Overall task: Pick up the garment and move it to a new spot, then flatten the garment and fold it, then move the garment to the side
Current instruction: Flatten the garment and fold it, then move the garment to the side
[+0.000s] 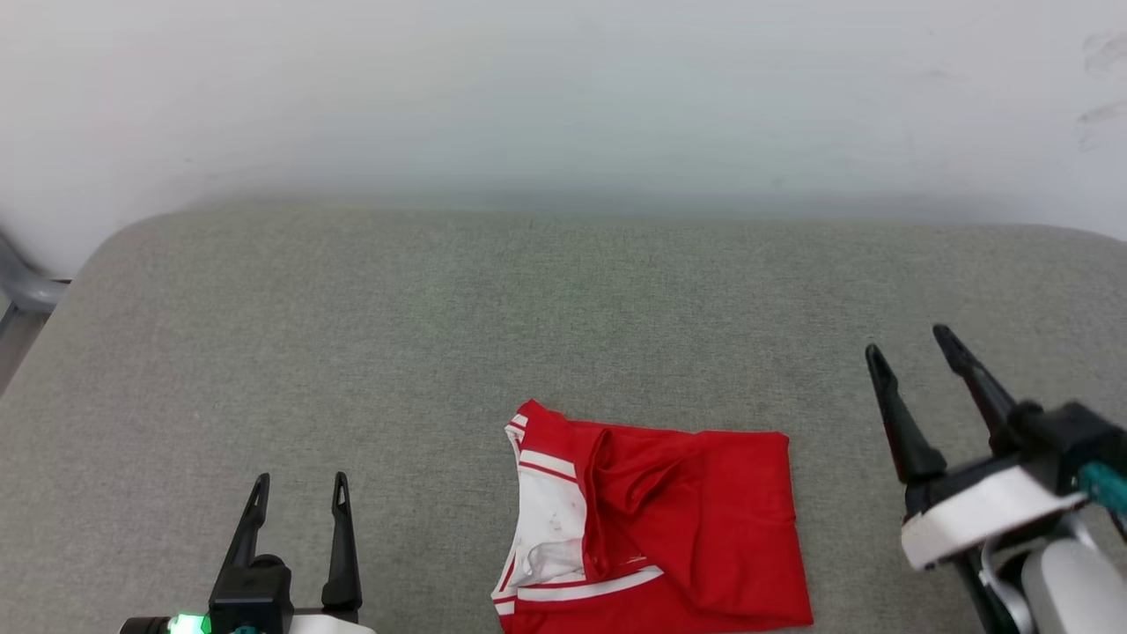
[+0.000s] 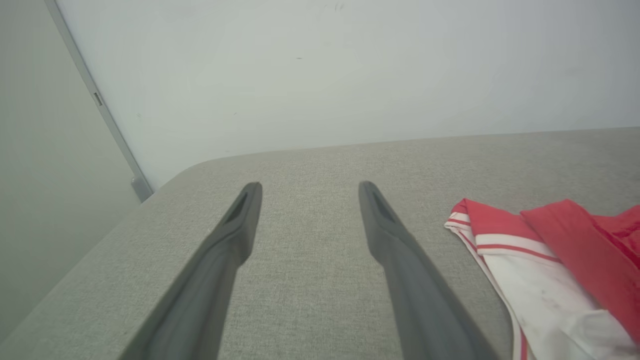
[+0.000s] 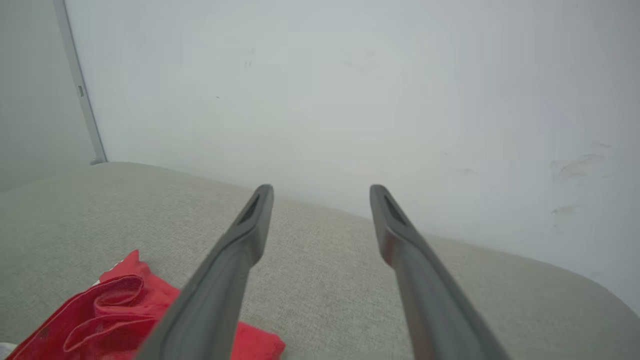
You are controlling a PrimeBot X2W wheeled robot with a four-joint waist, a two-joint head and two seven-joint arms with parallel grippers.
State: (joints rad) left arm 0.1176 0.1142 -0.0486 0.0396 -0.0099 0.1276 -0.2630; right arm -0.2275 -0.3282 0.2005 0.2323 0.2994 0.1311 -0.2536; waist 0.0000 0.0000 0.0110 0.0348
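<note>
- Grey woven fabric covers a padded worktop (image 1: 352, 335) with rounded corners, set against a plain pale wall (image 1: 563, 88).
- A red garment (image 1: 687, 528) lies on the worktop close to the robot, roughly midway between its two arms, folded into a rough rectangle.
- On the garment's left side a white sleeve faces up, with red and white striped trim at its cuff; the rest is red cloth with a few soft creases. Its near edge is cut off by the bottom of the head view.
- The left gripper (image 1: 301, 480) sits at the lower left, fingers pointing away from the robot and spread wide, holding nothing.
- In the left wrist view, the left gripper (image 2: 310, 185) is over bare grey fabric, and the garment (image 2: 550, 270) lies off to its right, not touching it.
- The right gripper (image 1: 907, 341) is at the right, leaning leftward, its fingers also spread wide and empty.
- In the right wrist view, the right gripper (image 3: 322, 188) points toward the wall, with the garment (image 3: 110, 310) low on its left, partly behind one finger.
</note>
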